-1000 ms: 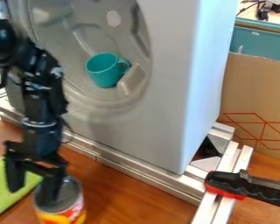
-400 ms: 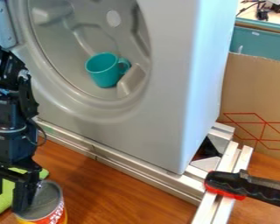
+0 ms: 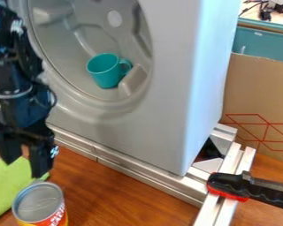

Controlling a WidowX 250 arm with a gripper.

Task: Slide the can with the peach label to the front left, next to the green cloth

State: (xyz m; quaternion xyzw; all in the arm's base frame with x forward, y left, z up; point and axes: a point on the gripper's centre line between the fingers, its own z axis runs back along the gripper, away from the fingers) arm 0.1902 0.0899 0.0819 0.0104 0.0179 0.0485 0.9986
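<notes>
The black gripper [image 3: 24, 167] hangs at the lower left, open, with nothing between its two spread fingers. Just below its right fingertip stands an upright can [image 3: 40, 202] with a grey metal top and a red and yellow label, its lower part cut off by the bottom edge. A narrow gap appears between that fingertip and the can's rim. Behind the can and under the gripper lies a lime-green cloth [image 3: 9, 185] on the wooden table [image 3: 126, 201]. A teal mug [image 3: 104, 71] rests tilted inside the round recess of the grey machine.
The big grey machine body [image 3: 162, 97] stands on a metal rail [image 3: 132, 170] across the middle. At the lower right, a black and red clamp [image 3: 232, 185] sits over more metal profiles. A cardboard sheet [image 3: 256, 97] stands behind on the right.
The can has shifted left from where it stood a second ago. My gripper moved left as well, then rose off the can, which stayed put since the later earlier frame.
</notes>
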